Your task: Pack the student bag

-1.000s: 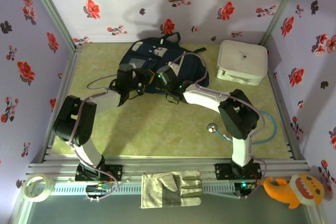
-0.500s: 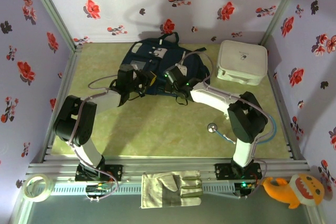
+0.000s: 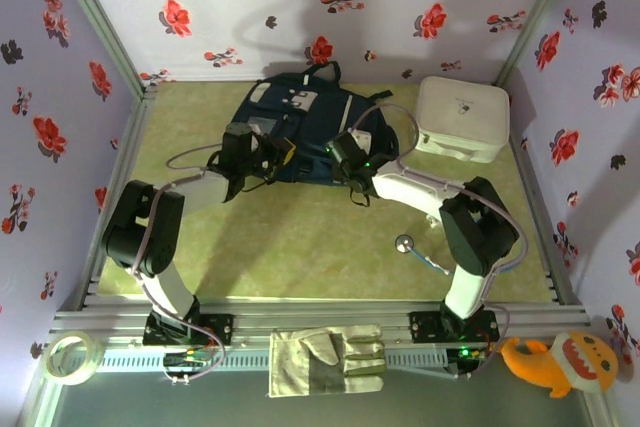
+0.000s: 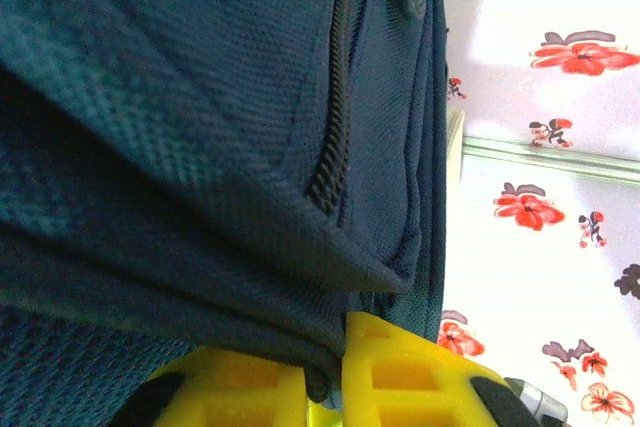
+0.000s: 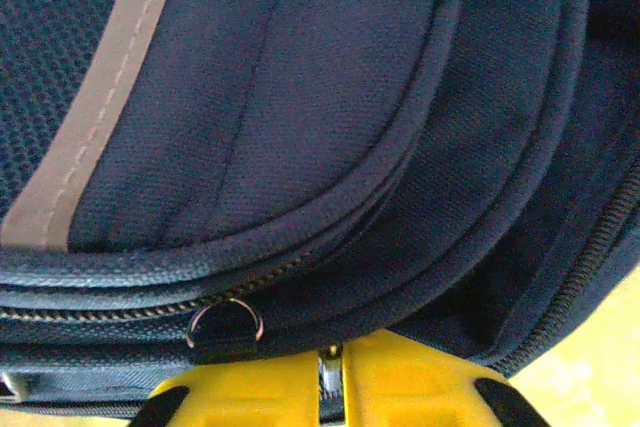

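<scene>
Navy student bag (image 3: 300, 112) flat on the green table mat (image 3: 300, 247), at the far middle, handle loop toward the far wall, white stripes and grey panel facing up.

Left gripper (image 3: 284, 154) at the bag's near left edge, clamped on a fold of the blue fabric. Seen from the left wrist, that fold pinched between the yellow fingers (image 4: 400, 377), with a zip line running up the cloth above.

Right gripper (image 3: 337, 144) at the bag's near right edge, near the left one. Seen from the right wrist, yellow fingers (image 5: 420, 387) drawn to a thin slit under the bag's piped seam. Between them a silvery sliver, probably the zip pull (image 5: 326, 367), just under the slider's wire ring (image 5: 225, 322).

White zip case (image 3: 462, 117) to the right of the bag at the far right, apart from it.

Stethoscope (image 3: 405, 243) on the mat to the near right, chest piece beside the right arm, blue tube curving behind it.

Work glove (image 3: 325, 359) on the near ledge between the two arm bases. Tape roll (image 3: 73, 359) at the near left corner. Orange shark plush (image 3: 560, 362) at the near right corner.
</scene>
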Action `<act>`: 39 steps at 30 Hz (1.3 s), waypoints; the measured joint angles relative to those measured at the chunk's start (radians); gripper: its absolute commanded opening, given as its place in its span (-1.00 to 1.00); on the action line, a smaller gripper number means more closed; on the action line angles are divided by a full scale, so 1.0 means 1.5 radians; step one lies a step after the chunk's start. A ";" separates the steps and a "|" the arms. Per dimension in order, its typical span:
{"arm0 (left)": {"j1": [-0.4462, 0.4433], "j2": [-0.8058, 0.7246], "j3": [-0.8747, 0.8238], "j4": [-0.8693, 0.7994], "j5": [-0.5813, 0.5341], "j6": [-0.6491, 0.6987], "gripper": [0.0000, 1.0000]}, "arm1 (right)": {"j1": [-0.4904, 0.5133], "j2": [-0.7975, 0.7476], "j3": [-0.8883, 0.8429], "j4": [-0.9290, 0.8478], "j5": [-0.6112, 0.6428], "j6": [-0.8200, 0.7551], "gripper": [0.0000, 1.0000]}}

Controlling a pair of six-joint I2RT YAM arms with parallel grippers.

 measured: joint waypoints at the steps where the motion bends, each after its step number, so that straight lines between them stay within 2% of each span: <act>1: 0.001 0.000 0.000 -0.001 0.000 0.001 -1.00 | 0.000 0.002 -0.002 0.005 -0.006 -0.003 -0.60; 4: 0.005 0.000 0.000 -0.003 0.000 0.006 -1.00 | -0.003 0.004 -0.005 0.016 -0.020 -0.012 -0.53; 9: 0.005 0.000 0.000 -0.002 0.000 0.010 -1.00 | -0.004 0.005 -0.009 0.027 -0.027 -0.023 -0.53; 16: 0.005 0.000 0.000 -0.003 0.000 0.013 -1.00 | -0.003 0.011 -0.011 0.041 -0.029 -0.043 -0.80; 24: 0.010 0.000 0.002 -0.039 -0.002 0.070 -1.00 | -0.007 -0.017 -0.058 0.054 0.024 -0.050 -0.84; 30: 0.010 0.000 0.010 -0.076 -0.007 0.123 -1.00 | -0.033 -0.040 -0.081 0.069 0.008 -0.078 -0.99; 33: 0.016 0.002 0.024 -0.098 -0.007 0.148 -1.00 | -0.037 -0.047 -0.081 0.070 -0.017 -0.103 -1.00; 36: 0.026 0.007 0.043 -0.132 -0.007 0.176 -0.88 | -0.038 -0.051 -0.078 0.070 -0.056 -0.129 -1.00; 39: 0.039 0.010 0.070 -0.178 -0.009 0.212 -0.63 | -0.032 -0.052 -0.070 0.069 -0.100 -0.158 -1.00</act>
